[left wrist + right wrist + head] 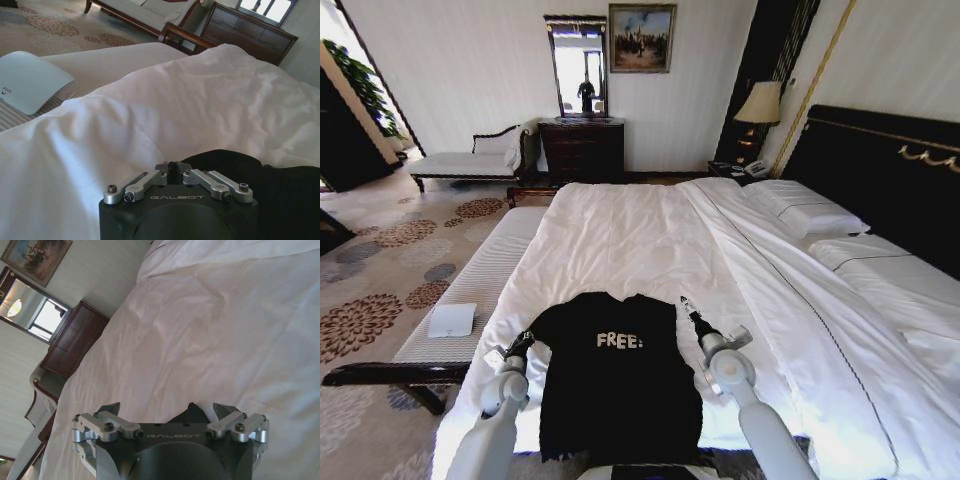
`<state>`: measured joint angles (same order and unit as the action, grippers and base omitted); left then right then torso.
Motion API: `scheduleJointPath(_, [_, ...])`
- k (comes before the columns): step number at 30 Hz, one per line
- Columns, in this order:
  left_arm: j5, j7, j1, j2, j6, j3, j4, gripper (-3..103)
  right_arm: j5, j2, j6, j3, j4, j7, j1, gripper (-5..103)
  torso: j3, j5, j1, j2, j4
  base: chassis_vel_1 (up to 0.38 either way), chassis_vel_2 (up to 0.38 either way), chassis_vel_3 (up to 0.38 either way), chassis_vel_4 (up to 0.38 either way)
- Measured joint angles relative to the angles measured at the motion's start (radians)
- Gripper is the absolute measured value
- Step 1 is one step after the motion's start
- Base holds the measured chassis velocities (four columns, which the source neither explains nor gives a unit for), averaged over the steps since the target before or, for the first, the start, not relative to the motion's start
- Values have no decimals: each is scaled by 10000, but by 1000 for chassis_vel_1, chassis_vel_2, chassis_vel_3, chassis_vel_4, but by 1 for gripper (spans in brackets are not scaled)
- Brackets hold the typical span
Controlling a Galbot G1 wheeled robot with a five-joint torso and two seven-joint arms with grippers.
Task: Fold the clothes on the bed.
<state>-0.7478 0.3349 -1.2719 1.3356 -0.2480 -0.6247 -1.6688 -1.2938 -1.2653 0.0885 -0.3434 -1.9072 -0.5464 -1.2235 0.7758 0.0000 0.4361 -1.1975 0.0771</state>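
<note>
Clearly the black T-shirt [618,385] lies flat and chest-up near the foot edge of the bed [650,240], its "FREE!" lettering readable, its hem hanging toward the robot and neither sleeve spread out to the side. The left gripper [524,341] sits at the shirt's left sleeve; in the left wrist view its fingers are drawn together right at the dark fabric [260,175], though whether cloth is actually caught between them cannot be told. The right gripper [686,305] hangs by the right shoulder with its jaws spread, one fingertip [112,409] over bare white sheet and only a corner of black cloth [189,415] between them. The main risk, as a judgement, is uneven grasping: if the right jaws close short of the sleeve they would pinch the duvet instead and drag it up with the fold. A shallow left pinch could let soft fabric slip, leaving a crooked crease. The bench [480,285] and its white pad [452,320] sit well apart, unthreatened.
</note>
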Motion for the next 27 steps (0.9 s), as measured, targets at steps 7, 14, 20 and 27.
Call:
scheduleJointPath(7, [-133, 7, 189, -72, -29, 60, 101, 0, 128, -122, 0, 114, 99, -33, 33, 100, 0, -1, 0, 0, 0, 0, 0, 0, 0])
scheduleJointPath(14, [-428, -2, 371, -252, -103, 42, -6, 0, 153, -190, -1, 174, 227, -46, 139, 100, 0, -2, 0, 0, -1, 0, 0, 0, 0])
scheduleJointPath(20, [-1100, 139, 555, -372, -276, 122, -999, 0, 142, -194, 0, 190, 365, -33, 241, 100, 0, 2, 0, 0, 0, 0, 0, 0, 0])
scheduleJointPath(27, [-1164, 132, 726, -211, -301, 927, -1663, 0, 109, -142, 0, 229, 436, -22, 327, 100, 0, 1, 0, 0, -1, 0, 0, 0, 0])
